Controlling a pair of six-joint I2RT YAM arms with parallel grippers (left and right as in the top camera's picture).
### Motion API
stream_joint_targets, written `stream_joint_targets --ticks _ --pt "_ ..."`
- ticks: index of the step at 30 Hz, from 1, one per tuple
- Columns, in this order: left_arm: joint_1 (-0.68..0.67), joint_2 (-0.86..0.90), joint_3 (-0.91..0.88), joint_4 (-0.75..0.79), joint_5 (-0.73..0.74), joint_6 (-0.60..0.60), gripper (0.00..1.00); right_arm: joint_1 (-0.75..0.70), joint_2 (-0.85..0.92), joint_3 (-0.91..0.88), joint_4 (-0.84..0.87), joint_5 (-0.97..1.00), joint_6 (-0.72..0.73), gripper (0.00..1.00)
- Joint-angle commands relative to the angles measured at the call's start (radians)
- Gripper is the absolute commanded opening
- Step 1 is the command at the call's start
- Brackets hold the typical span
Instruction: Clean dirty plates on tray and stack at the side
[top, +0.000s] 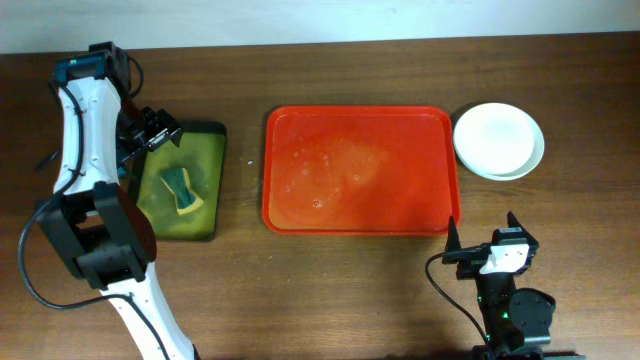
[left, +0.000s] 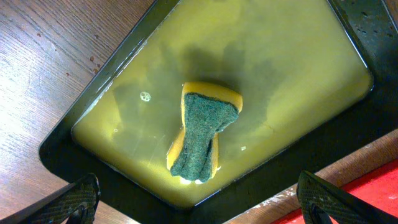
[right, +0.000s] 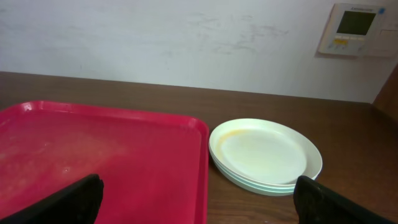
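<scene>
The overhead camera looks straight down on the whole bench (top: 350, 300). The left wrist camera points steeply down, close over the black tray (left: 323, 143), catching a corner of the red tray (left: 382, 186). The right wrist camera sits low, facing almost level across the red tray toward the plates (right: 264, 152) and wall (right: 186, 37). All three views share the red tray

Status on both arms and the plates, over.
Left gripper open over sponge in black tray. Right gripper open, empty. Plates stacked right of red tray, none left on it. Nothing in the way.
</scene>
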Motion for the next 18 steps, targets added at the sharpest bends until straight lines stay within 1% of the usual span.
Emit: stream_joint_targets --ticks 1,18 --pt "0.000 -0.019 0.009 -0.004 0.000 0.006 0.99 -0.006 -0.010 -0.009 -0.003 0.009 0.004 0.98" --pt "0.000 -0.032 0.009 0.004 0.000 0.006 0.99 -0.006 -0.010 -0.009 -0.003 0.008 0.004 0.98"
